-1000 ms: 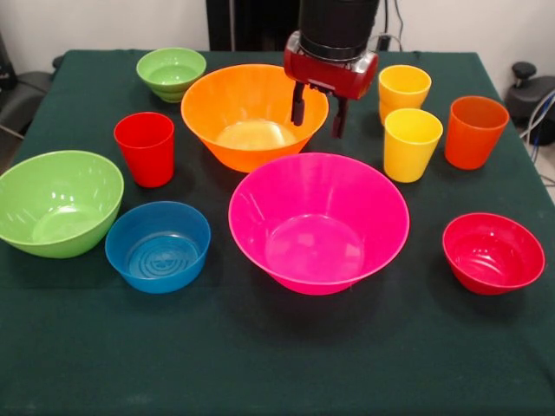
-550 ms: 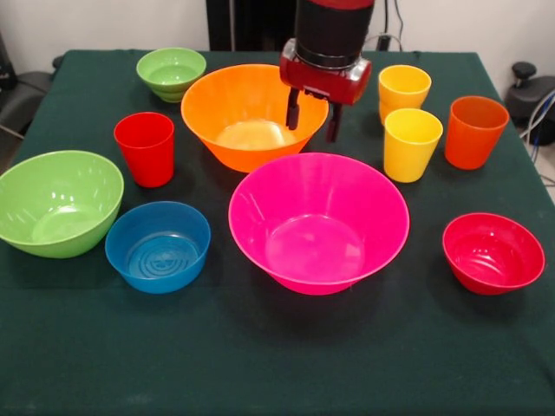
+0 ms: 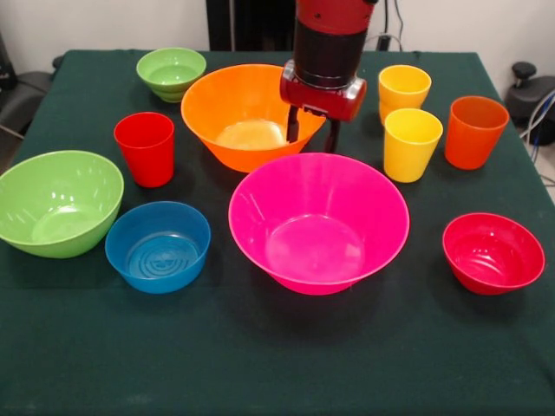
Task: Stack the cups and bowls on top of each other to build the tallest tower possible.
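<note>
Front view, and nothing stacked yet: every piece sitting separately on the dark green tabletop [image 3: 277, 364]. Gripper [image 3: 312, 137] down at the right-hand rim of the large orange bowl [image 3: 247, 117], fingers [image 3: 292, 126] spread apart and straddling that rim, one dipping inside the bowl, the other outside it, clamped on nothing visible. Large pink bowl [image 3: 318, 222] front and centre, just in front of the orange one, rims nearly meeting. Off to the left: medium-large green bowl [image 3: 57, 203], small blue bowl [image 3: 158, 246] just beside it, red cup [image 3: 145, 148] upright behind the blue. Small green bowl [image 3: 171, 73] at the far left corner, close to the orange bowl's rim. On the right: two yellow cups [image 3: 412, 143], one tucked behind the other, orange cup [image 3: 474, 131] next to them, all upright. Small red bowl [image 3: 492, 253] alone near the right edge, well apart from the pink bowl.
</note>
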Tool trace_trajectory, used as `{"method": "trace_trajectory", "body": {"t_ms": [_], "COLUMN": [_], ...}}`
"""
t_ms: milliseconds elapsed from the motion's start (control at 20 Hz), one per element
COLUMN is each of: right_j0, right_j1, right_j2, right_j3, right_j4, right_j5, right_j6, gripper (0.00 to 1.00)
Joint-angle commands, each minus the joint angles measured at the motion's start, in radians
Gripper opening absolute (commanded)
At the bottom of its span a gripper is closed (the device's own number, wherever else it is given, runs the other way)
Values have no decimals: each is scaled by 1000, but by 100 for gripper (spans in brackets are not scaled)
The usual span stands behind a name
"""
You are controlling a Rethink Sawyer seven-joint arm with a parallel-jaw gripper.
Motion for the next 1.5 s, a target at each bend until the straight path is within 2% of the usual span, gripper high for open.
{"method": "trace_trajectory", "body": {"t_ms": [50, 300, 350, 1100, 1400, 1500], "right_j0": [10, 11, 11, 10, 8, 26], "right_j1": [57, 48, 47, 10, -28, -84], "right_j2": [12, 12, 12, 25, 44, 37], "right_j3": [-33, -32, -32, -43, -24, 0], "right_j4": [-42, -51, -51, -26, 10, 34], "right_j5": [-11, -7, -7, 82, 128, 115], "right_j6": [-8, -26, -28, -58, -48, 1], "gripper": [100, 100, 0, 0, 0, 0]}}
